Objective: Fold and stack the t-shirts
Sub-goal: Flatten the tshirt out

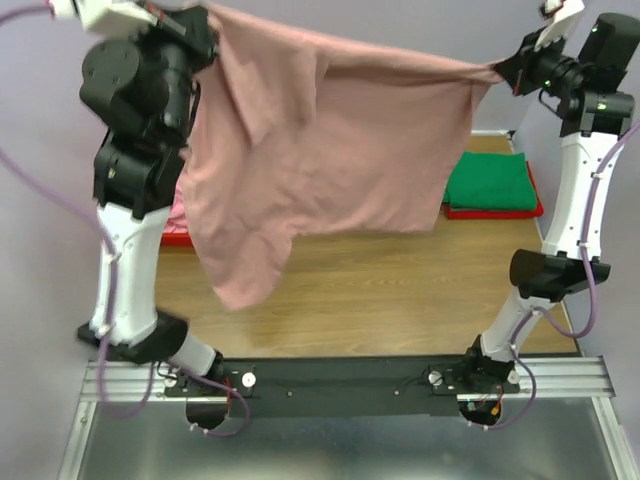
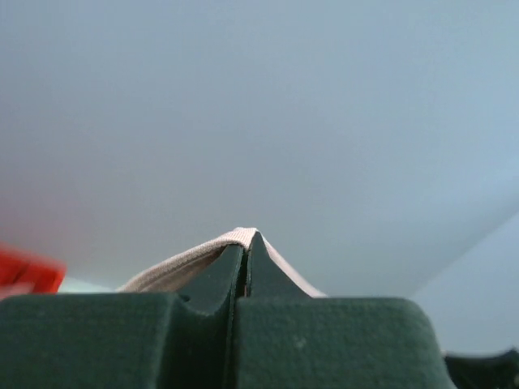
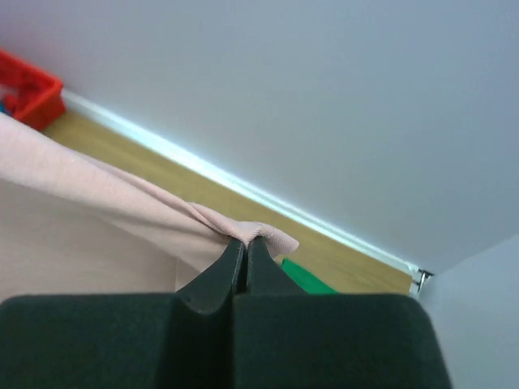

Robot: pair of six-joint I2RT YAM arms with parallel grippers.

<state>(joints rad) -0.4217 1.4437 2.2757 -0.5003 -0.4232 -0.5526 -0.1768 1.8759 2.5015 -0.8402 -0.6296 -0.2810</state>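
Two edges of the dusty-pink t-shirt (image 1: 330,140) were pinched, we saw: left gripper (image 2: 246,243) clamped on it at upper left, right gripper (image 3: 246,247) at upper right, cloth hanging above the desk (image 1: 400,290), a folded green t-shirt (image 1: 490,180) at right.

large dusty-pink cloth t-shirt (image 1: 320,150): soft matt knit, creased, hem ribbed. folded green cloth t-shirt (image 1: 490,180), worktop's far right edge: matt too. brown wood-grain worktop (image 1: 400,285): smooth, low sheen. left hand (image 2: 246,247), right hand (image 3: 246,251): matt black plastic, fine-grained. silver metal rail (image 1: 570,375), near edge: brushed.
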